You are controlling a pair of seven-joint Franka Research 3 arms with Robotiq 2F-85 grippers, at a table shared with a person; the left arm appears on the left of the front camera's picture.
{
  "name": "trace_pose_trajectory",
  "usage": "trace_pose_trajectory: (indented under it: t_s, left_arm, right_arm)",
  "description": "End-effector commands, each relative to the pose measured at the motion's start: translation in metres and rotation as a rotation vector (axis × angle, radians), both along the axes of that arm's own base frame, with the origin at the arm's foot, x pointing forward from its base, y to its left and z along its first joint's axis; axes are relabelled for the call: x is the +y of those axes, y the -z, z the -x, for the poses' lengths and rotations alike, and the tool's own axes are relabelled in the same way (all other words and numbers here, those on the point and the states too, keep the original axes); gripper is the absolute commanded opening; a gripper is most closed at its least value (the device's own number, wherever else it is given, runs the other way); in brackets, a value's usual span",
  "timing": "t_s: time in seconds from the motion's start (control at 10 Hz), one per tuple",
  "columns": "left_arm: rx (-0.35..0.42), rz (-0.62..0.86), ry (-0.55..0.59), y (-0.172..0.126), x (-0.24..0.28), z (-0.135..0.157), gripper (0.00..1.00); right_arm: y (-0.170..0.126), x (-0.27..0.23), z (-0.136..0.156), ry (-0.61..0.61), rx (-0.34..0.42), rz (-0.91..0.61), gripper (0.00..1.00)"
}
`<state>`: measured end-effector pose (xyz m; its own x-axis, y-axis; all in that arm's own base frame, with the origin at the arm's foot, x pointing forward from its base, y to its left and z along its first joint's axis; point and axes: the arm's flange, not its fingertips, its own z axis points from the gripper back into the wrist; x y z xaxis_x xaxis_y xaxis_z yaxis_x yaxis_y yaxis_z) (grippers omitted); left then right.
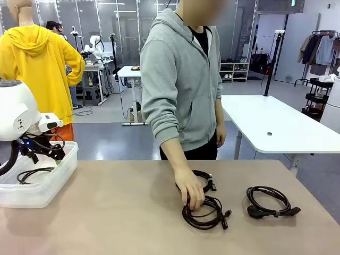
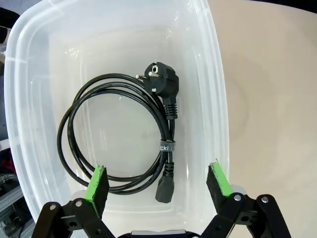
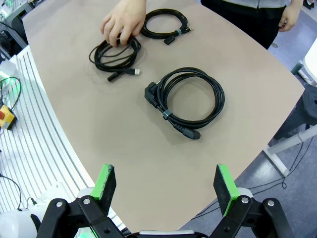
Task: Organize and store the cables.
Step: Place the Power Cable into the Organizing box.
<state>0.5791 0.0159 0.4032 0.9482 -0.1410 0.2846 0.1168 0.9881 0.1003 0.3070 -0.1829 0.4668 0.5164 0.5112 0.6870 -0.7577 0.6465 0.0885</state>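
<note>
**Front view.** Left tool [image 1: 41, 149]: hangs over a clear plastic box [image 1: 53, 186] at the worktop's [image 1: 117, 212] edge. Boxed cable [image 1: 32, 174]: one coil, inside the box, under that tool. Well apart from that tool, out on the bare worktop:
- held cable [image 1: 204, 215], with a person's hand [image 1: 190, 190] resting on it;
- rear cable [image 1: 204, 179], just beyond the hand;
- power cable [image 1: 268, 203], lying alone farther off.

Room: grey floor, white tables, a clothes rail, shelving.

**Left wrist view.** Left tool [image 2: 158, 181]: jaws wide apart, gripping nothing. Boxed cable [image 2: 119, 134]: flat on the box [image 2: 213, 74] floor straight ahead of the pads, tied, plug uppermost. Judged: one cable stored.

**Right wrist view.** Right tool [image 3: 166, 183]: jaws wide apart, empty, high over the worktop [image 3: 99, 124].
- Power cable [image 3: 190, 101]: nearest ahead of it, tied in a coil.
- Held cable [image 3: 116, 52]: farther ahead, under the hand [image 3: 124, 22].
- Rear cable [image 3: 166, 25]: farthest, beside the hand.

Judged: three cables left to store. Surface: plain tan, matt, rounded edge.
</note>
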Motion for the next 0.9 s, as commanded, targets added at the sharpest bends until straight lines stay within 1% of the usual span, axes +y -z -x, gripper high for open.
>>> trace_pose_trajectory:
  t_s: [0.0,0.8]
  left_arm:
    - [0.003,-0.002,0.003,-0.001,0.0006,-0.0049,1.0]
    - [0.003,-0.002,0.003,-0.001,0.0006,-0.0049,1.0]
  right_arm:
    - [0.0004,-0.0017,0.0003,-0.016,-0.015,-0.008,1.0]
    - [0.0004,-0.0017,0.0003,-0.016,-0.015,-0.008,1.0]
